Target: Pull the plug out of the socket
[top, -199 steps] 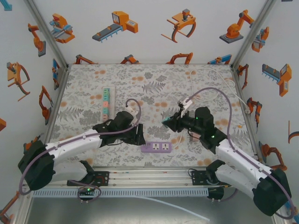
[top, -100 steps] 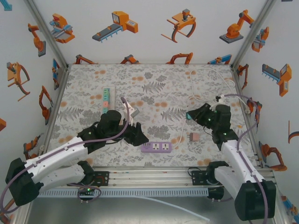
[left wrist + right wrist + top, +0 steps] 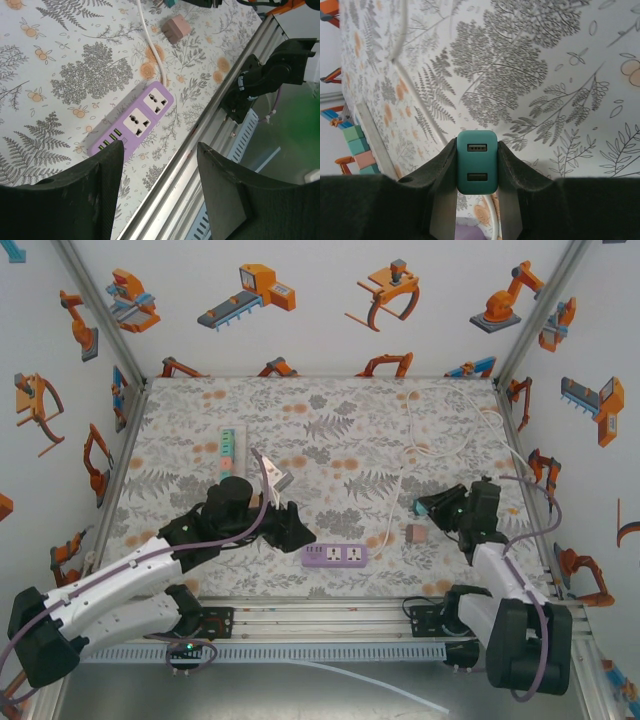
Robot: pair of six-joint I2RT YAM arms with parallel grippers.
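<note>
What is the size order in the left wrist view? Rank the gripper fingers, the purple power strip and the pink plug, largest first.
1. left gripper fingers: largest, though nearness to the camera inflates them.
2. purple power strip.
3. pink plug: smallest, and lying farther off.

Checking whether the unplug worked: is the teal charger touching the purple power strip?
Apart. The top external view shows the teal charger clamped in the right gripper, with a wide gap between it and the purple power strip.

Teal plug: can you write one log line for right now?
right gripper: shut on teal plug | left gripper: open | purple power strip: both sockets empty
</note>
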